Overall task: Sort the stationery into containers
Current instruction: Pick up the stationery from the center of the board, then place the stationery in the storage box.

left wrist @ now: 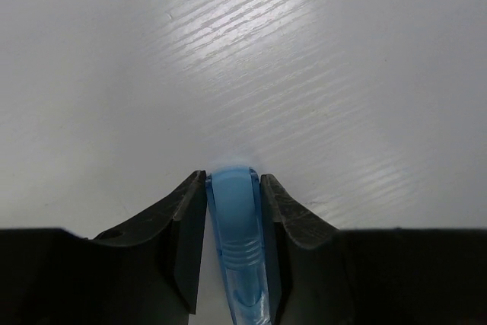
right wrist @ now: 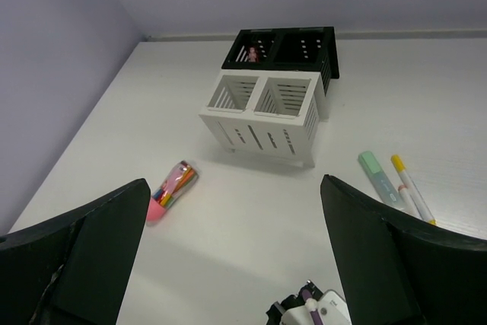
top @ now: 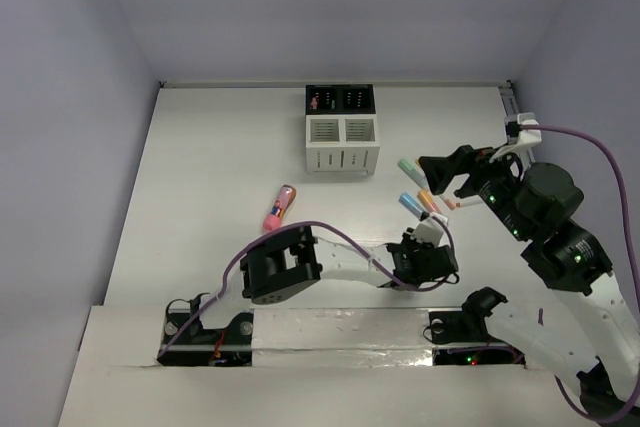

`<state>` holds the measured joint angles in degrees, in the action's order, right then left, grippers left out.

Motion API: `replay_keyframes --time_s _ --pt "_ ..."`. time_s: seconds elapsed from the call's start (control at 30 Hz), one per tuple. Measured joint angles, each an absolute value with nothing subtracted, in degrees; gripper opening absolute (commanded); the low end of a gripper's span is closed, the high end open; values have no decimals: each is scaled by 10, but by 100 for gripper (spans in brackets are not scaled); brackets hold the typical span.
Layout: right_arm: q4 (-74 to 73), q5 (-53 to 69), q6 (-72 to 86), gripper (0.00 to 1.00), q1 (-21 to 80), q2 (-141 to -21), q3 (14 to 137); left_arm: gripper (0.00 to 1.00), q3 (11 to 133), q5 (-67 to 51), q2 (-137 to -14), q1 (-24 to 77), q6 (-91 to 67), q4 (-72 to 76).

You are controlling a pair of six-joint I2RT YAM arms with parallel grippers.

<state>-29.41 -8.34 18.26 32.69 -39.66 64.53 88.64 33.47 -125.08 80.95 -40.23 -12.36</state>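
The left pincer [left wrist: 233, 182] is clenched tight on a blue pen [left wrist: 234, 222]. Its two black fingers squeeze the pen from both sides. The round end of the pen sticks out past the fingers, just above the white worktop [top: 220, 167]. This is on the right side of the worktop, near the arms.

The right pincer [top: 437, 175] is spread wide and grasps nothing. It hangs over the right side, a bit farther back than the left pincer.

A green pen [right wrist: 378, 176] and a thin yellow-orange pen [right wrist: 411, 194] lie side by side on the worktop, right by the spread pincer.

A clear tube of coloured sticks with a pink end [top: 279, 207] lies alone on the left, well apart from the pens.

The boxes stand at the far middle of the worktop. The white box [top: 341, 144] has two square holes and slits in its sides. The black box [top: 340, 100] also has two square holes and touches the white one from behind. A small pink thing [right wrist: 251, 55] sits in the left hole of the black box; it is too small to tell what it is. Both holes of the white box look bare inside.
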Motion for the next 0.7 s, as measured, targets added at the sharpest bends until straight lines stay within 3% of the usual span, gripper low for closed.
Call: replay_keyframes --time_s 0.3,0.7 --pt "-285 -86 195 100 327 -372 622 5 862 345 -1206 766 -329 -115" --pt "-234 -128 210 100 327 -299 582 6 816 358 -938 555 -241 17"
